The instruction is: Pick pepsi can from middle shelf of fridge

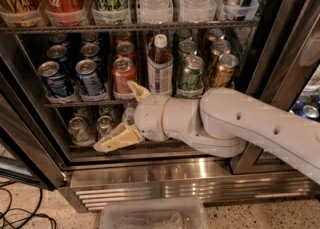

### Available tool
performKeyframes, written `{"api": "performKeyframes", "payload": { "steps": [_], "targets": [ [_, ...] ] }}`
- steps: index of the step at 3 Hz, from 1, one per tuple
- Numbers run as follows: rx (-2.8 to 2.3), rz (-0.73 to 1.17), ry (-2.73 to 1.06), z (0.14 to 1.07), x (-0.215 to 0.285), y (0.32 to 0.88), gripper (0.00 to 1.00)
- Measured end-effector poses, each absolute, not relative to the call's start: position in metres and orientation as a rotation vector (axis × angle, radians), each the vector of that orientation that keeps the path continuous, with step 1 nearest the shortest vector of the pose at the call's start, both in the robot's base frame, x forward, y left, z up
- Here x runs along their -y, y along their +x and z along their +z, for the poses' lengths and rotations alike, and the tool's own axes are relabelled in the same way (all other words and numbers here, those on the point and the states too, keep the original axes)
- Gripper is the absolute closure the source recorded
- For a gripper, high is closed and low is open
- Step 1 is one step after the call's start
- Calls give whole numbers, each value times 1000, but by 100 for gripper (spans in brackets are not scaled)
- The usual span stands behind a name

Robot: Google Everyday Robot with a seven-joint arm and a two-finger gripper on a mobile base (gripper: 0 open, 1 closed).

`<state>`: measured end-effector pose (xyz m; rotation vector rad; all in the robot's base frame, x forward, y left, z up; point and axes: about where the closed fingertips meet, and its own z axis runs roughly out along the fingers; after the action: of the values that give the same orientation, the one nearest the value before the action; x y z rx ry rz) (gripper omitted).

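The pepsi can (90, 76) I'm after stands upright at the front of the middle shelf (75, 102), on the left side of my view, and nothing is touching it. A second blue can (52, 79) stands just beside it, further left, with more like them in rows behind. On its other side come a red can (123, 75), a bottle (160, 68), a green can (191, 75) and a gold can (222, 70).

My gripper (126, 116) hangs in front of the fridge (165, 178), about level with that shelf's front edge and below the red can. That puts it off to one side of the target and lower than its body. The jaws are spread wide and empty. One finger (137, 91) points up near the red can's base, and the other (117, 139) points down in front of the cans on the bottom shelf (80, 129). The arm (260, 128) reaches in from the right of my view.

By my reckoning I'm only at the approach, with nothing grasped or lifted. What's left is to:
- slide across toward the blue cans and rise to mid-can height
- push in until the fingers straddle one can
- close on it and draw it out without knocking the red neighbour
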<state>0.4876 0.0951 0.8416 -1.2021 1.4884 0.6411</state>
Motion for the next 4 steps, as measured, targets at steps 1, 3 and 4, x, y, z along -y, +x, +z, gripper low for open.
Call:
{"api": "performKeyframes", "payload": {
  "steps": [1,3,4],
  "targets": [
    [-1372,746,-1167,823,-140,485,0],
    [-1366,737,-1136,830,-166,485,0],
    [-1357,722,-1095,839,-199,485,0]
  ]
}}
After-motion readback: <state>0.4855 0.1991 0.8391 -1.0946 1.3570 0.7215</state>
